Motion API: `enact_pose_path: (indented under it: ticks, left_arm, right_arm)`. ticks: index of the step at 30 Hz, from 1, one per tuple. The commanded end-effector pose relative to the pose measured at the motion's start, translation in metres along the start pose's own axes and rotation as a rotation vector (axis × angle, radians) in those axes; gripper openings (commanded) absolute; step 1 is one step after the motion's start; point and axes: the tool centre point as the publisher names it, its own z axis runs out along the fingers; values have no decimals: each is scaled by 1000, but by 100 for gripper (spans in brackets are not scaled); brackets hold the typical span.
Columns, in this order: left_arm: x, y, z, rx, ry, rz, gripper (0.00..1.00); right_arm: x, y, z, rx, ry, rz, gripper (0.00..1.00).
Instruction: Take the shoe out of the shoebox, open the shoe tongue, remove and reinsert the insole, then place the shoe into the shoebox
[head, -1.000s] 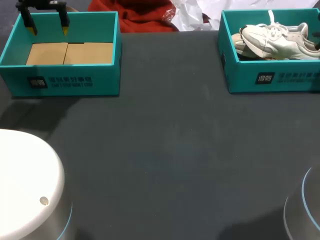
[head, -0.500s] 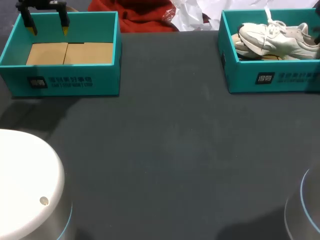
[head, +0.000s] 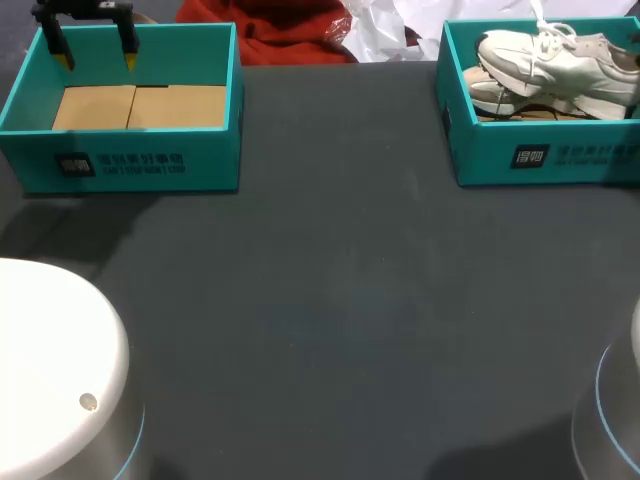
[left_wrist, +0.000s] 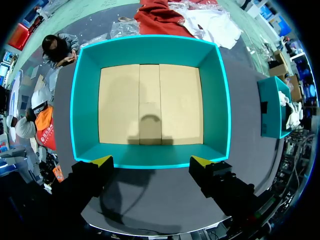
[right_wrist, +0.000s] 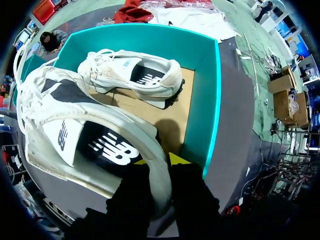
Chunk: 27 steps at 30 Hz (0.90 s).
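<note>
Our right gripper (right_wrist: 159, 162) clamped on the heel of the shoe (right_wrist: 90, 135), over the shoebox (right_wrist: 200, 90);
we fear the heel slipping, or the toe snagging the wall; left gripper (left_wrist: 151, 161) fingers stand apart.

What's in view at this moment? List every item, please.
Table: one, dark grey, under everything.
Left box: one, teal with a cardboard floor, nothing inside, table's far left.
Right box: one, teal, table's far right.
Held shoe: one, white with dark panels, gripped at the heel over the right box.
Other shoe: one, white, lying in the right box.
Left claw: one, black with yellow tips, open, over the left box's edge.
Right claw: one, black with yellow tips, shut on the held shoe.
</note>
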Motion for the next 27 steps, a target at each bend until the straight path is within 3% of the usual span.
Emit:
enact_pose_path:
  ticks: [1,14,27]
  left_arm:
    - [0,0,0,0,-1,0,100]
    - [0,0,0,0,-1,0,100]
    - [0,0,0,0,-1,0,100]
  right_arm:
    - [6,-6,-26,-9,-23,-2,0]
    - [9,-1,-79,-1,-104,4,0]
    - [29,-6,-117,14,-154,35,0]
